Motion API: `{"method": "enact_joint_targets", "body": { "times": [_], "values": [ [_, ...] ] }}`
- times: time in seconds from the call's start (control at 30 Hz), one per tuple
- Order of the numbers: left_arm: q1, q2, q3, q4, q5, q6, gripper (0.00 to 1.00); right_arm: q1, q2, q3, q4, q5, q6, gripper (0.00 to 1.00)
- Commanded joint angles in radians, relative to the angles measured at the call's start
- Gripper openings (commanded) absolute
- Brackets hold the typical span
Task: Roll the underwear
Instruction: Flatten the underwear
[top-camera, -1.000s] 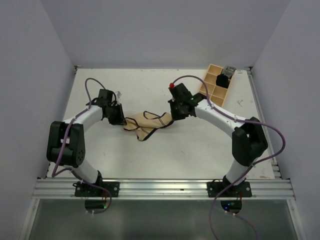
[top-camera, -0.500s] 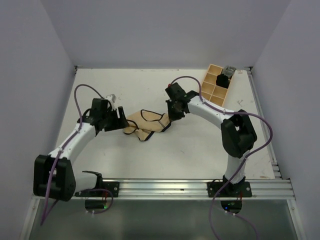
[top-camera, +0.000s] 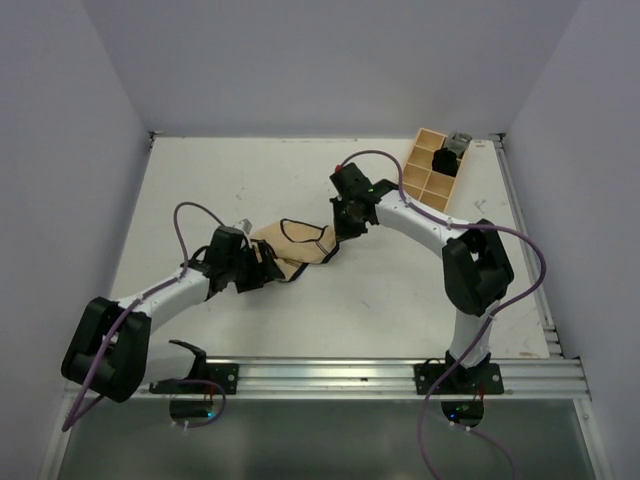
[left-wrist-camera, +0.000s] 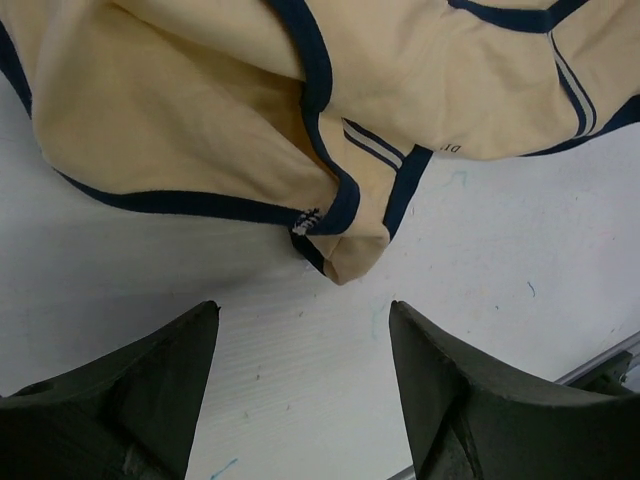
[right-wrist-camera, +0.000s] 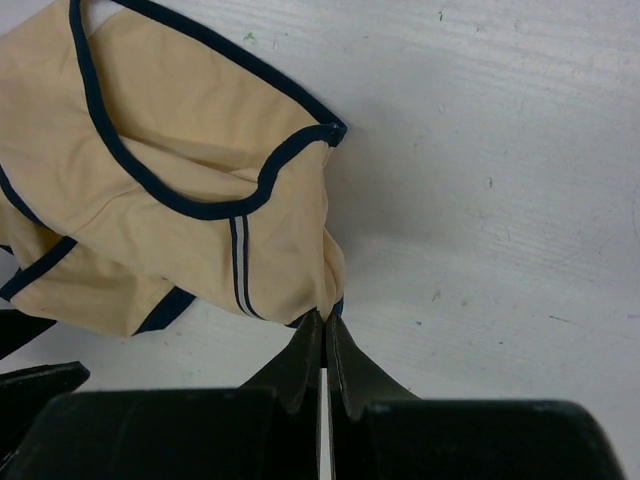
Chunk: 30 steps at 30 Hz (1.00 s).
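The underwear (top-camera: 298, 246) is a tan garment with dark trim, lying bunched at the middle of the white table. My left gripper (top-camera: 264, 271) sits at its near-left edge, open and empty. In the left wrist view the gripper (left-wrist-camera: 300, 312) has its fingers wide apart over bare table, and a folded corner of the underwear (left-wrist-camera: 200, 110) lies just ahead of them. My right gripper (top-camera: 340, 224) is at the garment's right edge. In the right wrist view this gripper (right-wrist-camera: 325, 320) is shut on the hem of the underwear (right-wrist-camera: 150, 170).
A light wooden compartment tray (top-camera: 418, 181) stands at the back right with a dark item (top-camera: 444, 160) in one cell. Metal rails run along the table's near edge (top-camera: 330, 375) and right edge (top-camera: 528, 250). Grey walls enclose the table.
My left arm has swung nearer and to the right, from the underwear's left side to its near-left edge. The underwear has bunched closer toward the right gripper, which has shifted slightly left and back.
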Motion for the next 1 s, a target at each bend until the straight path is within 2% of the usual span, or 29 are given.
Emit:
{"method": "enact_joint_targets", "body": {
  "times": [0.0, 0.23, 0.33, 0.47, 0.5, 0.57, 0.6, 0.63, 0.67, 0.8, 0.9, 0.97],
  "values": [
    [-0.017, 0.041, 0.003, 0.160, -0.011, -0.062, 0.73, -0.005, -0.032, -0.016, 0.009, -0.006, 0.013, 0.00],
    [-0.034, 0.122, 0.026, 0.168, -0.040, -0.085, 0.69, -0.005, -0.049, -0.021, 0.014, -0.006, 0.018, 0.00],
    [-0.037, 0.147, 0.023, 0.223, -0.025, -0.096, 0.65, -0.005, -0.057, -0.026, 0.015, -0.027, 0.025, 0.00],
    [-0.038, 0.171, 0.039, 0.241, -0.005, -0.097, 0.45, -0.005, -0.063, -0.029, 0.020, -0.024, 0.035, 0.00],
    [-0.038, 0.182, 0.058, 0.235, 0.000, -0.088, 0.33, -0.005, -0.063, -0.026, 0.020, -0.024, 0.035, 0.00],
    [-0.038, 0.190, 0.090, 0.201, 0.001, -0.070, 0.19, -0.005, -0.061, -0.010, 0.015, -0.015, 0.032, 0.00],
    [-0.038, 0.184, 0.117, 0.121, 0.005, -0.054, 0.07, -0.008, -0.063, 0.000, 0.009, -0.013, 0.029, 0.00],
    [-0.038, 0.176, 0.178, 0.073, 0.000, -0.021, 0.02, -0.012, -0.063, 0.016, -0.020, -0.013, 0.024, 0.00],
    [-0.035, 0.165, 0.223, -0.044, -0.017, -0.001, 0.00, -0.017, -0.064, 0.057, -0.041, 0.020, 0.019, 0.00],
    [0.055, 0.047, 0.423, -0.255, 0.046, 0.113, 0.00, -0.119, -0.095, 0.190, -0.172, 0.036, 0.044, 0.00],
    [0.179, 0.077, 0.588, -0.411, 0.080, 0.163, 0.00, -0.182, -0.138, 0.224, -0.181, 0.007, 0.073, 0.00],
    [0.183, 0.111, 0.636, -0.469, 0.118, 0.176, 0.00, -0.186, -0.149, 0.229, -0.187, -0.007, 0.091, 0.00]
  ]
}}
